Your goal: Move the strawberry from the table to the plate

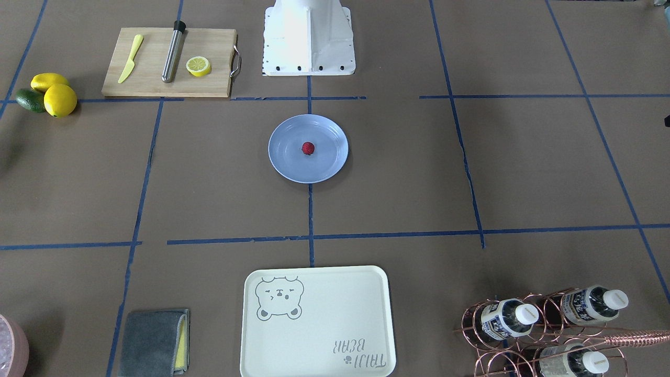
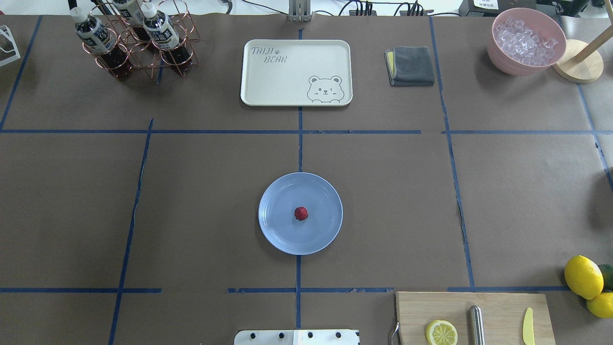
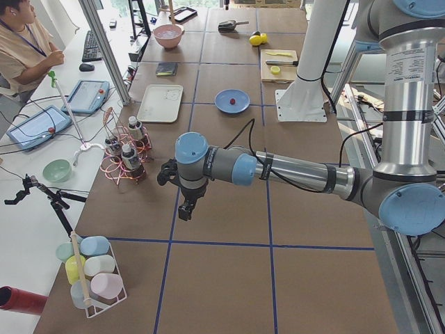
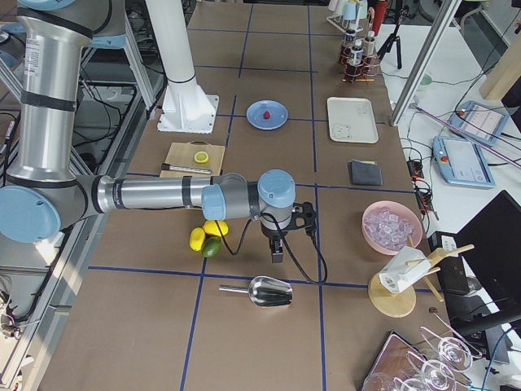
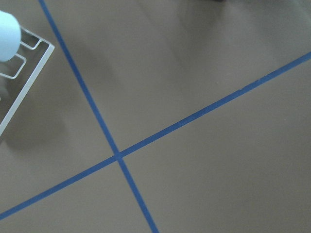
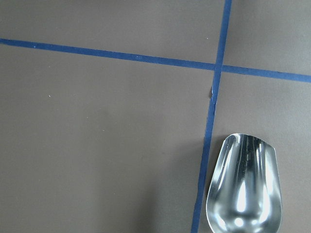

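Looks done: tiny dark-red bumpy strawberry mid round glossy light-blue plate, 12 o'clock off white base. Next, just park. Can't tell left gripper, right gripper spread.

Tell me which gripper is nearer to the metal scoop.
Right. The right gripper hangs close beside the metal scoop; the left gripper is far off, by the bottle rack at the other end.

We read only one text: "TAIJI BEAR" w/ a small paw mark, printed on the cream tray opposite its bear drawing; the front-facing view shows it upside down. The bottles have printed labels, too small for us to read
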`<action>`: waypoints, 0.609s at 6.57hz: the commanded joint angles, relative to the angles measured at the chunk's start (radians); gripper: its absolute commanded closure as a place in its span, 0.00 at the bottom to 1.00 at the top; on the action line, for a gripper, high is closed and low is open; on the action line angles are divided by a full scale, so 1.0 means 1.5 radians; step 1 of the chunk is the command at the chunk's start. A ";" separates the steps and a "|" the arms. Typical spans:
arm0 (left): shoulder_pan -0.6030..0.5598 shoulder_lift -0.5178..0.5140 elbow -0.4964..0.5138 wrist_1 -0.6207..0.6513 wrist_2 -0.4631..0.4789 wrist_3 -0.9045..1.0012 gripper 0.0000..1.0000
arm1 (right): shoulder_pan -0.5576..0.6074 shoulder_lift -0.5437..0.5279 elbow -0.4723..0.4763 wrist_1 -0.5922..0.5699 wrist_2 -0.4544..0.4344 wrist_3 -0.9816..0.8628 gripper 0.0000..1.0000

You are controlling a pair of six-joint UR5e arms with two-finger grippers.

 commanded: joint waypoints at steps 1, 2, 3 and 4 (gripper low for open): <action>-0.002 0.002 0.004 0.014 -0.019 -0.008 0.00 | 0.005 0.001 0.002 -0.014 -0.001 0.012 0.00; -0.003 0.010 -0.005 0.013 -0.021 -0.015 0.00 | 0.004 0.002 0.002 -0.006 -0.001 0.085 0.00; -0.003 0.021 -0.002 0.007 -0.019 -0.013 0.00 | 0.004 0.002 0.002 -0.005 -0.002 0.092 0.00; -0.003 0.035 0.001 0.007 -0.016 -0.013 0.00 | 0.004 0.001 0.000 -0.005 -0.002 0.093 0.00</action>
